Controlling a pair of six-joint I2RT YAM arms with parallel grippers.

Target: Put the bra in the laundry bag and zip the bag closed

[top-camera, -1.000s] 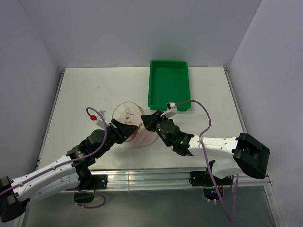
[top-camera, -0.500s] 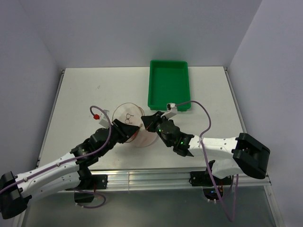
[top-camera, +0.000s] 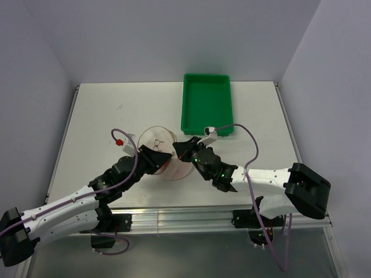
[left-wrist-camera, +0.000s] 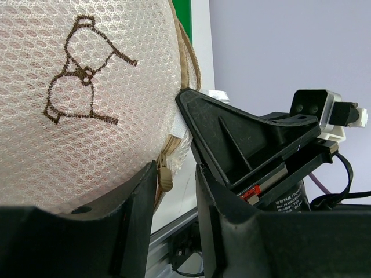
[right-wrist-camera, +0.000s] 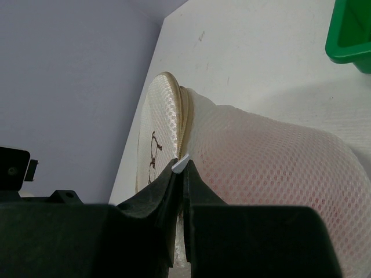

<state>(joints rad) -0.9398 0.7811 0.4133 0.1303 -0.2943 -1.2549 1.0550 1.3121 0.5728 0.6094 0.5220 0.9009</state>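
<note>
We see bra (right-wrist-camera: pixel 255 174) pink through mesh, inside laundry bag (top-camera: pixel 157 141) by counter (top-camera: pixel 104 110) near edge | right gripper (right-wrist-camera: pixel 183 169) pinched shut on bag seam | left gripper (top-camera: pixel 158 159) slightly parted around zipper pull (left-wrist-camera: pixel 164 176) | we judge loading done, zip finish unconfirmed

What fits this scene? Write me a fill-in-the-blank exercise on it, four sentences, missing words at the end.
1. The colour of the tray is ___.
2. The mark printed on the round end of the bag is ___ in colour.
3. Through the mesh, the bra shows as a ___ tint.
4. The right gripper is ___ on a white bit of the bag.

Missing words: green; brown; pink; shut.
</note>
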